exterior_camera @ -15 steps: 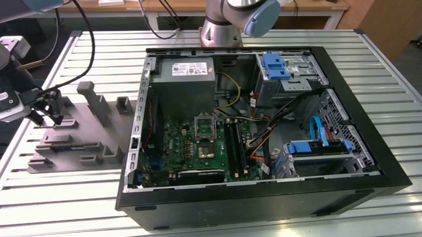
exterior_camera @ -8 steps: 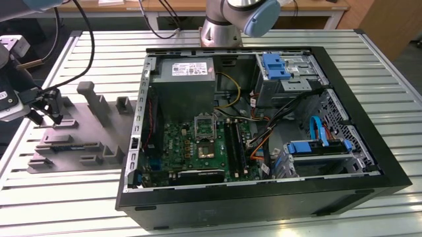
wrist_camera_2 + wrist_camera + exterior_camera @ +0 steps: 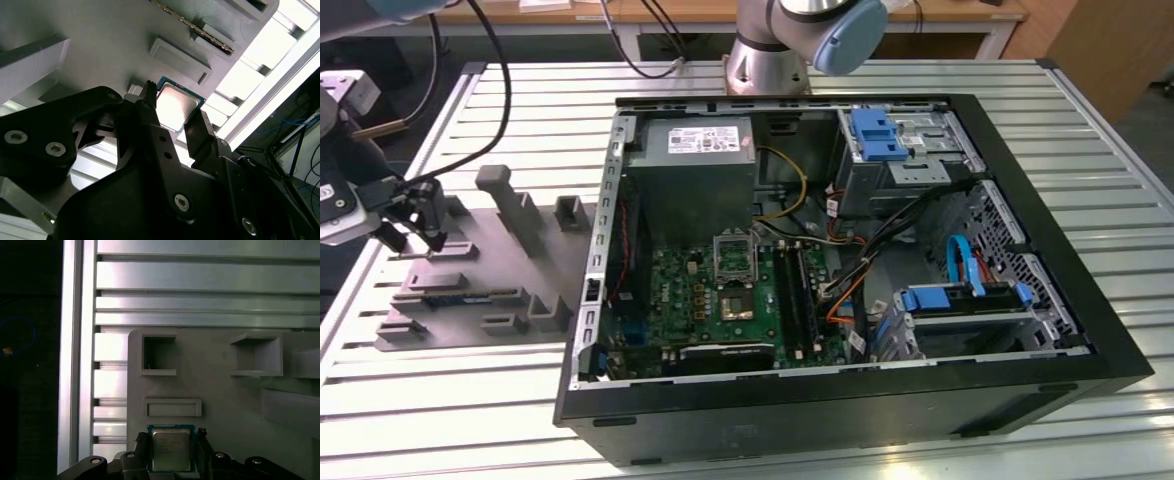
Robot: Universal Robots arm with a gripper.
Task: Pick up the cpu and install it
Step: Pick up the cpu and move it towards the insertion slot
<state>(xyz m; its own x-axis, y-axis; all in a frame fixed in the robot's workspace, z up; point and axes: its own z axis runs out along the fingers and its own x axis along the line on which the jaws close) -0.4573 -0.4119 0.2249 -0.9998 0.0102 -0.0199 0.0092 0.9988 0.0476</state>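
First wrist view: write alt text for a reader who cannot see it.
A small square cpu with a silvery top sits at the dark gripper, against a grey moulded tray with two square pockets. Beyond the tray runs a slatted metal table.

Print on the cpu [image 3: 170, 449] — unreadable

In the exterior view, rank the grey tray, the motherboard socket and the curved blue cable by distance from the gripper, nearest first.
1. Grey tray, directly beneath the gripper.
2. Motherboard socket, mid-case.
3. Curved blue cable, towards the exterior view's right.
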